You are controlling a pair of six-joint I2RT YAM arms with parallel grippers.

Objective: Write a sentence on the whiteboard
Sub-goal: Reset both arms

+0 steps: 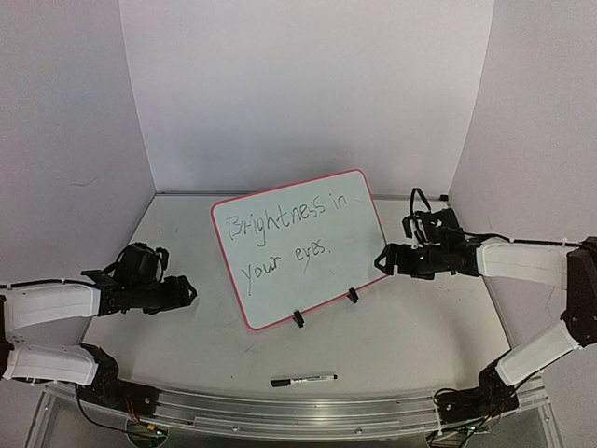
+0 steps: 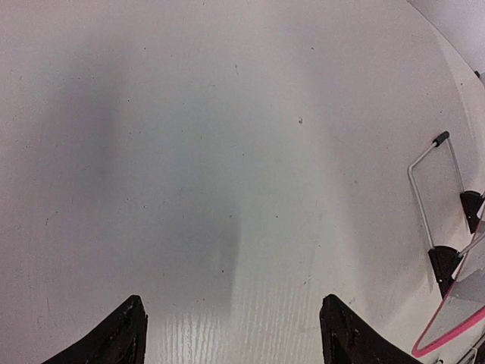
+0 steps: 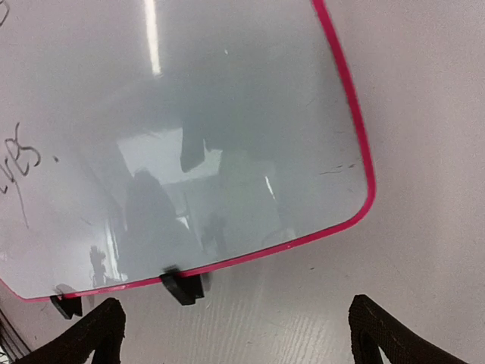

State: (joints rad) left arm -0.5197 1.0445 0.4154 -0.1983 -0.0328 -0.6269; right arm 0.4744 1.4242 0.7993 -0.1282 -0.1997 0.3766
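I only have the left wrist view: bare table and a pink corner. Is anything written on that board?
Observer: Yes. The whiteboard carries the sentence "Brightness in your eyes." in two lines.
Operator: Where is the marker?
Observer: The marker lies loose on the table, in front of the board.
Operator: And the right claw?
Observer: The right claw is open and empty, beside the board's right edge.

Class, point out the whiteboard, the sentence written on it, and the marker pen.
whiteboard (image 1: pixel 312 285), top external view, bare lower part of its white surface.
sentence (image 1: pixel 278 219), top external view, the word "Brightness".
marker pen (image 1: pixel 304 380), top external view, middle of barrel.
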